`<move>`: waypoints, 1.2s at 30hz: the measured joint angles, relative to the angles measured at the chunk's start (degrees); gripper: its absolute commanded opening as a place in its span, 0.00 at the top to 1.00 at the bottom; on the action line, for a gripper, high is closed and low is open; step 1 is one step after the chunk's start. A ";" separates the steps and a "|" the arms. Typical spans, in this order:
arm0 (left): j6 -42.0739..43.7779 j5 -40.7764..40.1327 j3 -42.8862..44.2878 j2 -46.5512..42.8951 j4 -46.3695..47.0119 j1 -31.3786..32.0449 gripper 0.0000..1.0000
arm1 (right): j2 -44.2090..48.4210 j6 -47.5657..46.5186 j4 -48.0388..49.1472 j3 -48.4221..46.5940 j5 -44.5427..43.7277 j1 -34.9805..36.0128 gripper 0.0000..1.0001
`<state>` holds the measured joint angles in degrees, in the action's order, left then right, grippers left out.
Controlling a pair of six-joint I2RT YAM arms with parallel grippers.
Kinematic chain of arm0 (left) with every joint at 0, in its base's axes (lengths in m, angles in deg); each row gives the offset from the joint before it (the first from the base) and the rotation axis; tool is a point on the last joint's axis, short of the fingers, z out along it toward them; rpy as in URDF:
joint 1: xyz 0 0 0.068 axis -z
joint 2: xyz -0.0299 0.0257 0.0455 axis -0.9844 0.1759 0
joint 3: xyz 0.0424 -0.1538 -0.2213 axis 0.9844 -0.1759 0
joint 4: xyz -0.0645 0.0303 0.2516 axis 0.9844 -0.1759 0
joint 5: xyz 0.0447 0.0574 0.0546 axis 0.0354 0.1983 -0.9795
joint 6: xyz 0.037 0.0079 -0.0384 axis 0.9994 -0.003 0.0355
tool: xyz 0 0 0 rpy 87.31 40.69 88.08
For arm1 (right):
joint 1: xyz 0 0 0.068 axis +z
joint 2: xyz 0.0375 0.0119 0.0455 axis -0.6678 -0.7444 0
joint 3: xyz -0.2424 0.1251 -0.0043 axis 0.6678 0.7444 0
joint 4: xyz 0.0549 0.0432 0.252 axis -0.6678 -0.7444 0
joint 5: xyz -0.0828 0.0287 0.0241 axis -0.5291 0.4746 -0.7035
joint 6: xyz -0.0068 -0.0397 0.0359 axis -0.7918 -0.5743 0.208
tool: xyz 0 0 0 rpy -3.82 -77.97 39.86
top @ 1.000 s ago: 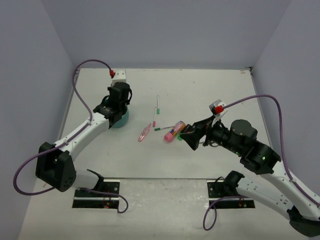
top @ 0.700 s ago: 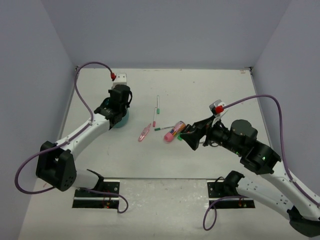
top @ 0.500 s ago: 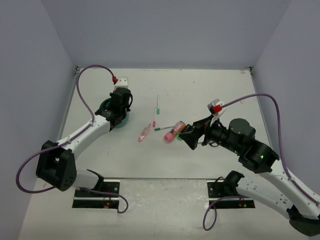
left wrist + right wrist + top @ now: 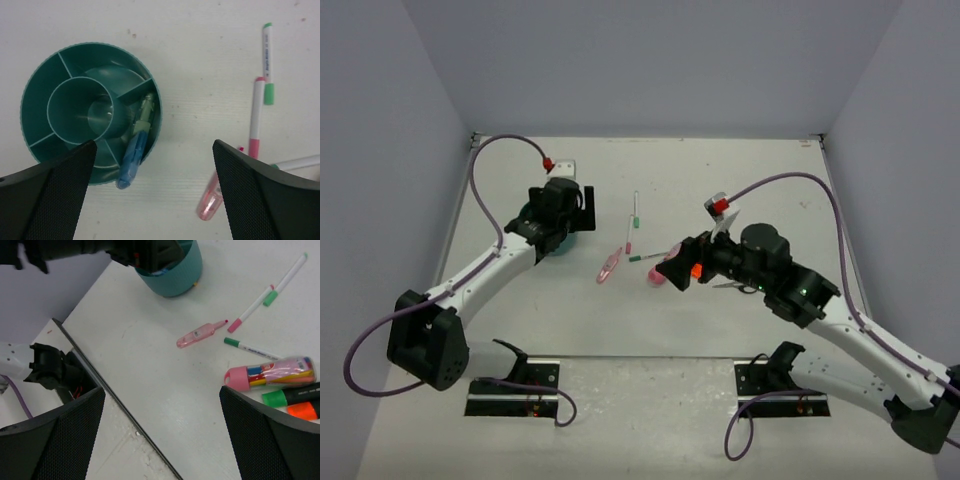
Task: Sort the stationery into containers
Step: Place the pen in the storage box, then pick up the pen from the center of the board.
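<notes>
The round teal organiser (image 4: 35, 107) sits below my left gripper (image 4: 155, 200), which is open and empty. A blue clip (image 4: 133, 146) leans in an outer compartment, its end over the rim. On the table to the right lie a pink clip (image 4: 212, 202), a pink-capped white pen (image 4: 256, 117) and a green-capped one (image 4: 268, 60). My right gripper (image 4: 160, 440) hangs open over bare table. Beside its right finger are the pink stubby tube (image 4: 272, 372), a green highlighter (image 4: 290, 396) and an orange one (image 4: 305, 410). In the top view the right gripper (image 4: 675, 270) hovers by the tube (image 4: 658, 272).
The left arm (image 4: 100, 250) leans over the organiser (image 4: 172, 275) at the table's far left. A green-tipped pen (image 4: 250, 347) lies between the pink clip (image 4: 200, 333) and the tube. The table's near edge (image 4: 125, 400) runs well short of the right gripper. Grey walls enclose three sides.
My left gripper has opened and let the blue clip drop into the organiser. My right arm has swung left, towards the pink tube.
</notes>
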<state>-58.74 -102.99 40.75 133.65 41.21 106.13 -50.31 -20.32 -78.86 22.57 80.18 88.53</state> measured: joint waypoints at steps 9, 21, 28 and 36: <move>-5.01 8.11 0.37 -21.05 -2.36 0.00 0.00 | -29.80 17.58 -4.83 -10.91 -15.27 3.89 0.01; -3.36 6.52 0.92 -37.84 -11.87 0.00 0.00 | -55.66 41.10 -18.67 -35.97 -31.72 10.07 0.19; -0.46 4.88 -4.28 -39.83 -14.08 0.00 0.00 | -68.50 45.82 -24.24 -46.44 -32.37 10.97 0.23; -0.29 4.98 -8.00 -41.12 -14.86 0.00 0.00 | -78.28 47.05 -28.40 -54.25 -33.29 11.63 0.27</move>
<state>-59.03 -98.01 32.75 92.53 26.35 106.13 -128.59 26.73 -107.26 -31.68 46.89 100.15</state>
